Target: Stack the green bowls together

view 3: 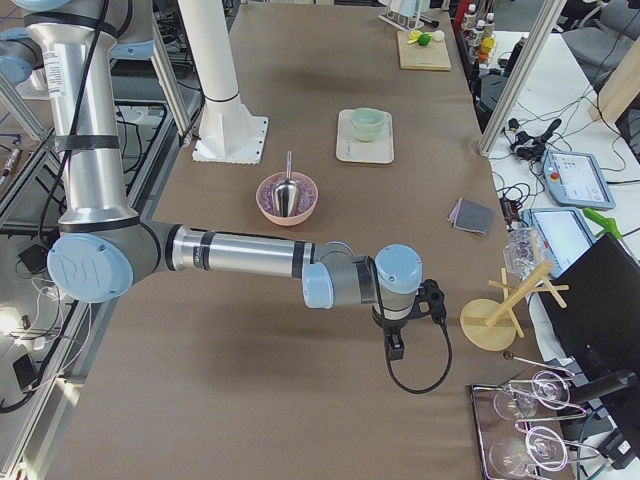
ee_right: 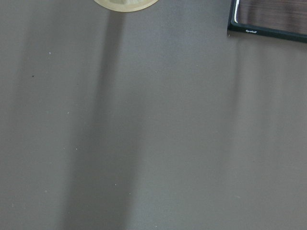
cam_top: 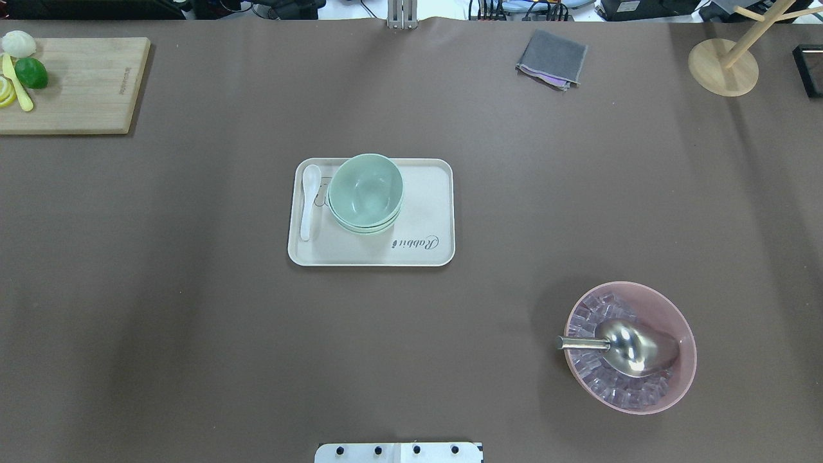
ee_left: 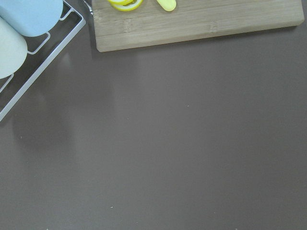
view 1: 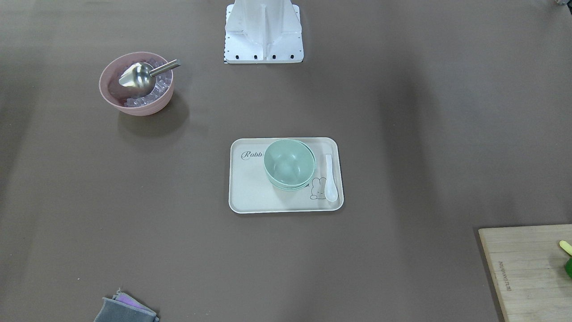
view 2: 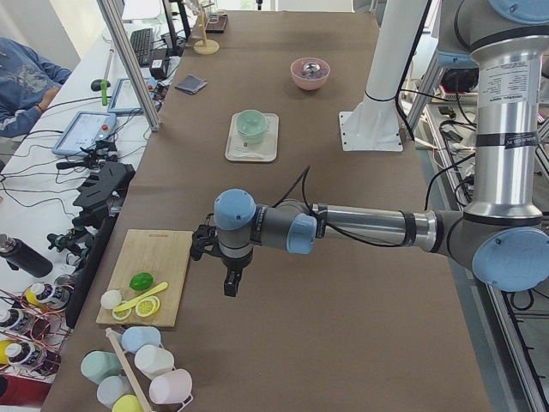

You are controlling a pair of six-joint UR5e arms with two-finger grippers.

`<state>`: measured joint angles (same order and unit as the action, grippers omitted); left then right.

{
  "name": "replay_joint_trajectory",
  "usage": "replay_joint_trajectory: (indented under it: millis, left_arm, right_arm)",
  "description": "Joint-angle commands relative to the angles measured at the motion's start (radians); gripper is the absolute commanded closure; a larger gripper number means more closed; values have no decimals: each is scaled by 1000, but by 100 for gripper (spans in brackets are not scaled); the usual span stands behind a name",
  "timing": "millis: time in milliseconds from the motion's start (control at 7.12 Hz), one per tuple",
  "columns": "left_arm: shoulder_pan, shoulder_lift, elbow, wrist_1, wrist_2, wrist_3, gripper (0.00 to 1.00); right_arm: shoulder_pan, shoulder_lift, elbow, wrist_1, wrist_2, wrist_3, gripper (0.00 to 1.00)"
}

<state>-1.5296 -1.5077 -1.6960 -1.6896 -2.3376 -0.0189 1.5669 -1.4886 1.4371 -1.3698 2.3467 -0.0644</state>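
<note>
Overhead exterior view puts the green bowls (cam_top: 365, 190) nested into one stack on the cream rabbit tray (cam_top: 424, 199) near mid-table. The stack sits toward the tray's 11 o'clock part, with a white ceramic spoon (cam_top: 308, 199) just beside it at 9 o'clock. Rims of the lower bowls peek out at the stack's 6 o'clock edge, so the nesting looks seated but slightly offset rather than perfectly flush. The pink bowl (cam_top: 688, 334) of ice with its metal scoop (cam_top: 633, 347) lies well apart at 4 o'clock of the tray. Neither arm is near the stack. The left gripper (view 2: 232, 279) hangs over bare table beside the wooden cutting board (view 2: 150, 270). The right gripper (view 3: 396, 345) hangs near the wooden rack base (view 3: 490, 325) at the opposite end. Only the side views show the claws, so I cannot tell how far open either is, but both hold nothing. By my judgement the stacking is done. What remains is to leave the stack untouched and keep both arms clear of the tray, since a nudge could tip the top bowl or knock the spoon.
</note>
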Motion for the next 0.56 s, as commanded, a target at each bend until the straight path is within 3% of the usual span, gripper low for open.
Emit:
replay_joint_trajectory:
  millis: [0,421]
  left_arm:
    - [2,0,-4,-1,0,0,1]
    - [2,-2,-7,-1,0,0,1]
  right_arm:
    - [-1,4,-1,0,-3,0,0]
    - [-1,5,-1,0,-3,0,0]
